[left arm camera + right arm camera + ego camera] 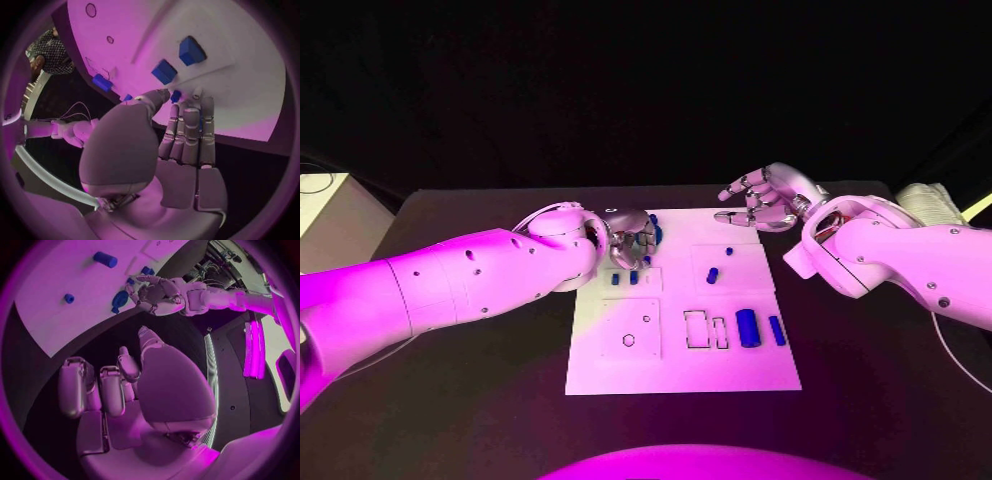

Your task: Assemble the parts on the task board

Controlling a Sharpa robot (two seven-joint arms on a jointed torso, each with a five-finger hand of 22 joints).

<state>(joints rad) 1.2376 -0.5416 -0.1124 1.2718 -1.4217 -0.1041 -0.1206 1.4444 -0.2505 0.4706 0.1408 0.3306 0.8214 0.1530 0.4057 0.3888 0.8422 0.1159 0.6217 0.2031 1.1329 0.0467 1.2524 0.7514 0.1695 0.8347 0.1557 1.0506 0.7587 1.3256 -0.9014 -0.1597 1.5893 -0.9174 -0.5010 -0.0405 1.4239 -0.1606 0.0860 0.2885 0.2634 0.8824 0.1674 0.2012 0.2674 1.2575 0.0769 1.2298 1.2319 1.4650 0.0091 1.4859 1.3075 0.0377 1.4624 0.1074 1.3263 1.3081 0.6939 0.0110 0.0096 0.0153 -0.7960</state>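
Note:
The white task board (pixel 682 365) lies in the middle of the black table. My left hand (pixel 629 240) hovers over its far left corner and reaches for a small blue part (pixel 176 95), thumb and fingers still apart, just above the board (pixel 250 85). Two blue blocks (pixel 165 71) (pixel 190 50) stand in the board close to those fingers. A round blue part (pixel 120 299) sits by the left hand (pixel 159 292). My right hand (pixel 769 200) hangs over the table at the board's far right corner, fingers apart and bent, holding nothing. Two blue cylinders (pixel 747 327) (pixel 777 330) lie near the board's right edge.
Small blue pegs (pixel 713 275) (pixel 731 251) stand mid-board, and two more (pixel 615 279) (pixel 635 278) sit just below the left hand. Rectangular slots (pixel 695 330) and a round hole (pixel 629 340) show in the near half. A pale box (pixel 329 215) stands off the table's left.

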